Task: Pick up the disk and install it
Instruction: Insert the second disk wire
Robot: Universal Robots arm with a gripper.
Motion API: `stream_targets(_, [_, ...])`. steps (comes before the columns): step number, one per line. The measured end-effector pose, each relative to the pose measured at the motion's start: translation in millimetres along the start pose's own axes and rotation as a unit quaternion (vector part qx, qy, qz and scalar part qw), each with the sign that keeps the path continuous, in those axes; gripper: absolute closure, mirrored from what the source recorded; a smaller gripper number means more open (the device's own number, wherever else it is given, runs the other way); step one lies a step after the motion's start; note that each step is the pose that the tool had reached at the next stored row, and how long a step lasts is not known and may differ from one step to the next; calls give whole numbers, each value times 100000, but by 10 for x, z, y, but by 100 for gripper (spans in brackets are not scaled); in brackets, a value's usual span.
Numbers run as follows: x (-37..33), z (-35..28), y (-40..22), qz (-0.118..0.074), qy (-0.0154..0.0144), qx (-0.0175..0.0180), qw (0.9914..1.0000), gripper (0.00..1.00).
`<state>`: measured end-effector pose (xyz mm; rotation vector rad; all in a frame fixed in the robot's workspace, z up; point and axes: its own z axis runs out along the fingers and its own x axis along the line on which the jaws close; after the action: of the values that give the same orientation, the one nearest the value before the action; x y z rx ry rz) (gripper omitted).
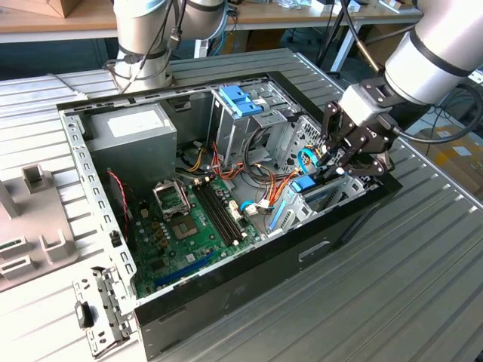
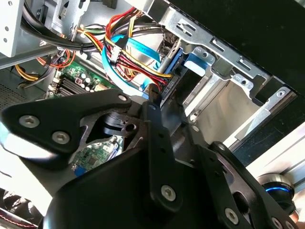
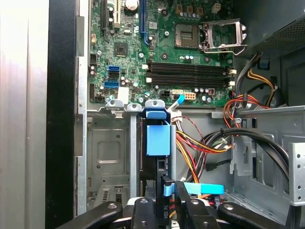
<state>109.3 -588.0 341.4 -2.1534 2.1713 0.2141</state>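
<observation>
The computer case [image 1: 226,298] lies open on the table. At its front corner on the exterior view's right, a metal bay [image 3: 107,152] holds a dark slab on edge. It looks like the disk [image 3: 159,164], mostly hidden under a light-blue tab [image 3: 158,138] [image 1: 303,184]. My gripper [image 1: 332,162] points down into this bay with its fingers drawn together. In both wrist views the gripper [image 3: 165,183] [image 2: 153,95] has its tips at the slab's end, beside the cable plugs. I cannot tell whether they touch it.
Red, yellow and blue cables [image 1: 264,181] bunch next to the bay. Inside the case are the green motherboard [image 1: 189,226], a grey power-supply box [image 1: 136,132] and a drive cage with blue tabs [image 1: 241,102]. A second arm's base [image 1: 143,45] stands behind. A loose bracket [image 1: 98,309] lies outside.
</observation>
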Motion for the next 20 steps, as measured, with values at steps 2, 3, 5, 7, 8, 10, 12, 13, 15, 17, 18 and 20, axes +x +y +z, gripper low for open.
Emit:
stream_targets(2, [0, 0, 0, 1, 3, -1, 100000, 70])
stream_targets(3, [0, 0, 0, 0, 1, 1, 100000, 70])
stream_targets(5, [-1, -11, 0, 0, 11, -1, 100000, 70])
stream_targets(7, [-17, -111, 5, -5, -155, 0, 100000, 70])
stream_targets(8, [-25, -166, 8, -6, -183, 3, 100000, 70])
stream_targets(10, [-33, -220, 10, -17, -238, 12, 100000, 70])
stream_targets(12, [-54, -229, 12, -22, -393, 16, 99999, 71])
stream_targets(13, [-57, -228, 12, -23, -450, 15, 99999, 71])
stream_targets(15, [-60, -210, 11, -39, -808, 10, 99997, 89])
stream_targets(17, [-56, -185, 10, -37, -879, 0, 99996, 89])
stream_targets(18, [-53, -171, 10, -35, -874, -5, 99996, 89])
stream_targets(20, [-43, -149, 9, -31, -880, -29, 99996, 89])
